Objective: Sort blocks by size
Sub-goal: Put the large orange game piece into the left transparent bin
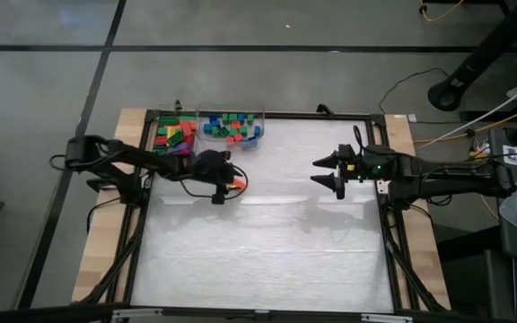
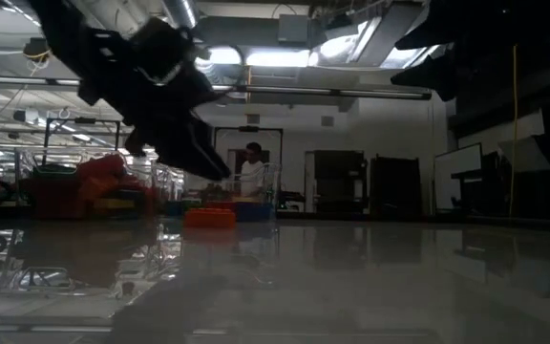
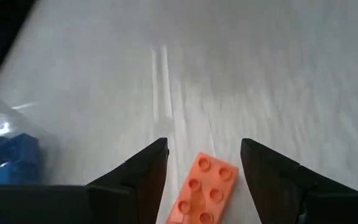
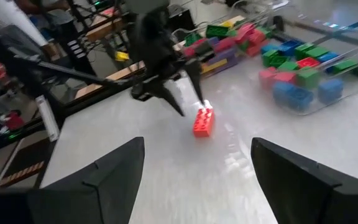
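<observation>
So I've got the left gripper (image 1: 229, 188) moving above one orange brick (image 3: 204, 191), a longer six-stud one lying flat on the bench (image 1: 267, 251) just out from the clear bins. Its fingers are part-open with the brick still below them, not pinched as far as I can tell; the low view shows the brick resting on the bench surface. The rest of the blocks are in the bins: the longer ones in the left bin (image 1: 175, 135), the small square ones in the right bin (image 1: 232, 126). The right gripper (image 1: 332, 173) hangs wide open and empty, well off from the brick. Looks like the pick step: next I'd close on it, lift, and carry it to the long-brick bin.
</observation>
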Action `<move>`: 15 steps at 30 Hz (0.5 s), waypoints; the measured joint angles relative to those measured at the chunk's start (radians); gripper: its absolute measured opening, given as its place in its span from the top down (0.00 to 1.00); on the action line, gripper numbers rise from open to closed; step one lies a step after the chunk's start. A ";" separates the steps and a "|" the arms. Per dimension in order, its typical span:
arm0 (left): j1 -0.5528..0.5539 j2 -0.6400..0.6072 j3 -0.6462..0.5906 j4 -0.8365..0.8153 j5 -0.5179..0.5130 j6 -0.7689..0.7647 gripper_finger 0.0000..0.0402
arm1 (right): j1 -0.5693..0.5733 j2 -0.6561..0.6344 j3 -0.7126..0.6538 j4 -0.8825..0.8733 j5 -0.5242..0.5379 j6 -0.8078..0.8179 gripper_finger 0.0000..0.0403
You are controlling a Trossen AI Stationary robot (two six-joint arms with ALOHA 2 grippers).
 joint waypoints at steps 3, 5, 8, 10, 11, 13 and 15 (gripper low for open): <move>0.002 0.056 0.054 -0.091 0.000 0.061 0.52 | 0.000 0.000 0.000 -0.002 -0.028 0.000 0.27; 0.002 0.088 0.086 -0.134 -0.001 0.096 0.52 | 0.000 0.000 0.000 -0.004 -0.037 0.000 0.27; 0.008 0.128 0.118 -0.158 0.000 0.120 0.52 | 0.000 0.000 0.000 -0.009 -0.046 0.000 0.27; 0.021 0.149 0.132 -0.169 0.000 0.128 0.52 | 0.000 0.000 0.000 -0.009 -0.047 0.000 0.27; 0.030 0.159 0.138 -0.167 0.000 0.126 0.52 | 0.000 0.000 0.000 -0.009 -0.051 0.000 0.27; 0.047 0.174 0.146 -0.162 0.001 0.120 0.52 | 0.000 0.000 0.000 -0.008 -0.064 0.000 0.27; 0.061 0.187 0.149 -0.171 0.002 0.113 0.52 | 0.000 0.000 0.000 -0.008 -0.082 0.000 0.27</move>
